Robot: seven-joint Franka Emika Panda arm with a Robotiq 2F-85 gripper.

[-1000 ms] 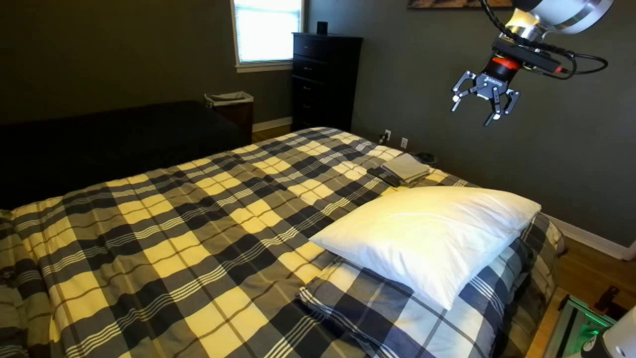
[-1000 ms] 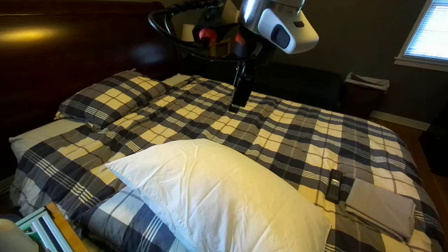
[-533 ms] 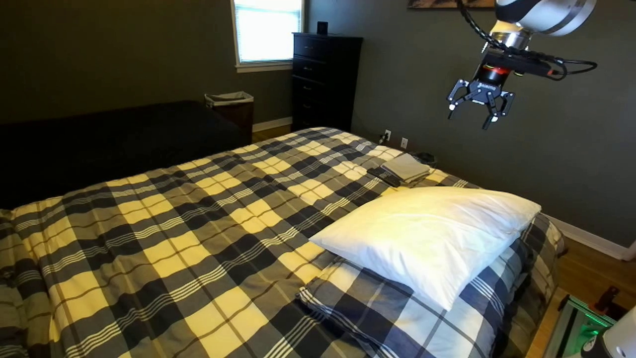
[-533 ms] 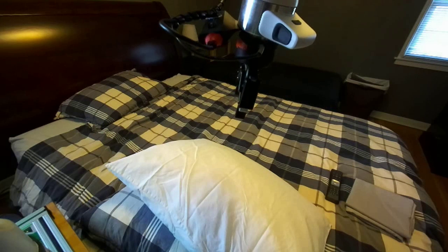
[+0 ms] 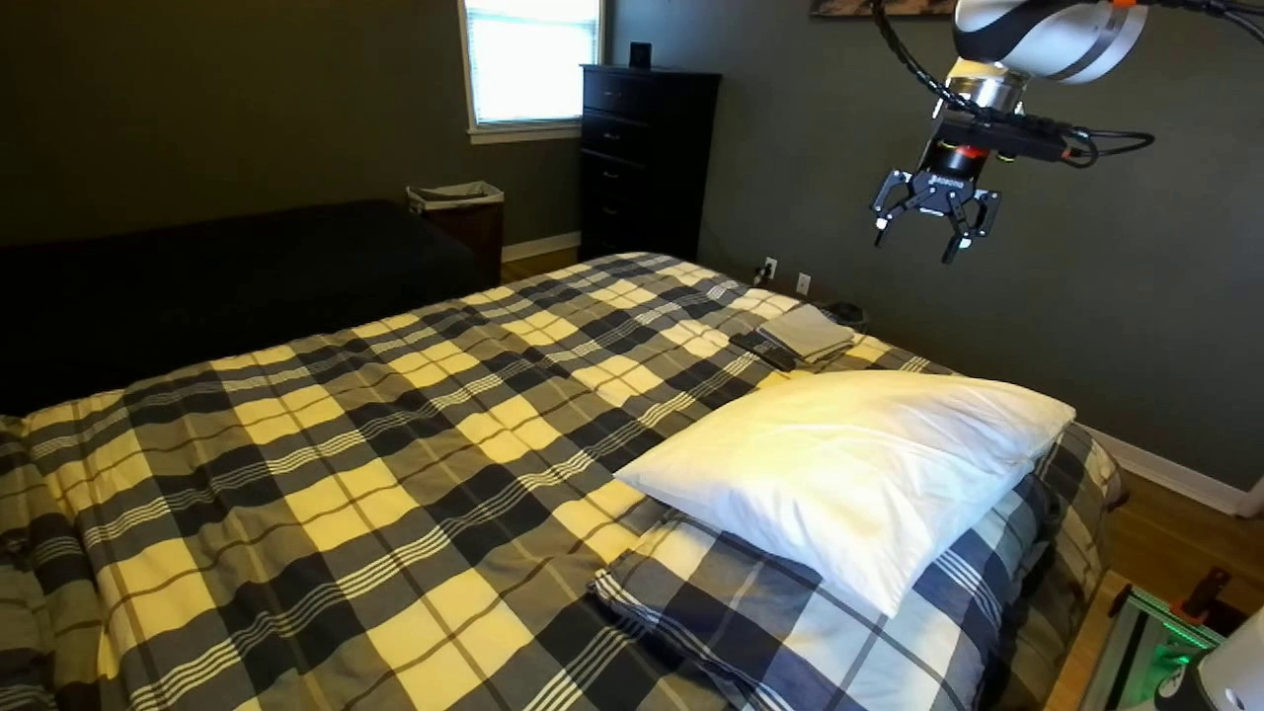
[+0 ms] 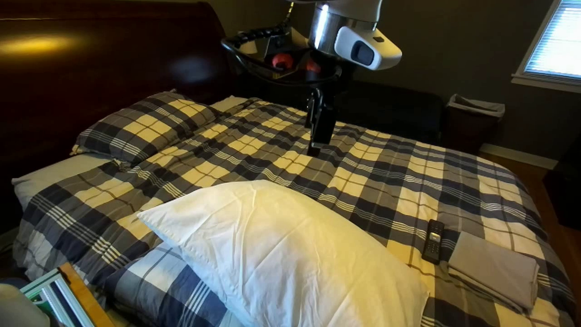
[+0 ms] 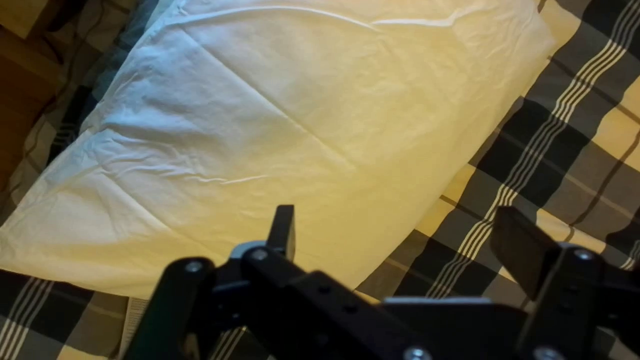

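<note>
Two black fingers (image 7: 522, 250) of your gripper (image 7: 396, 215) stand wide apart along the bottom of your wrist view, with only air between them. You have the gripper pointing downward, hanging above the plaid duvet (image 7: 595, 165). Nearest to it is the white pillow (image 7: 300, 125), lying below; in your wrist view it fills most of the left and middle, creased across its cover, and one finger shows against it while the other shows against the duvet. In both exterior views you can see that the white pillow lies slanted over a checked pillow (image 5: 820, 632), whose edge sticks out from under it. Past one end of the white pillow you get a black remote (image 6: 433, 241) on the duvet, just beside a folded grey cloth (image 6: 494, 270); both exterior views show the pair. Across the duvet, in an exterior view, you find a second checked pillow (image 6: 145, 125), set in front of a dark, glossy headboard (image 6: 113, 59). Beyond the duvet, you have a low black piece of furniture (image 5: 247, 267), too dark to make out, and next to it a brown hamper (image 5: 484, 237) with a pale lining. Behind these, a black chest of drawers (image 5: 647, 158) stands in the corner, bearing a small dark object (image 5: 640, 55), and beside it is a bright window (image 5: 533, 64).
</note>
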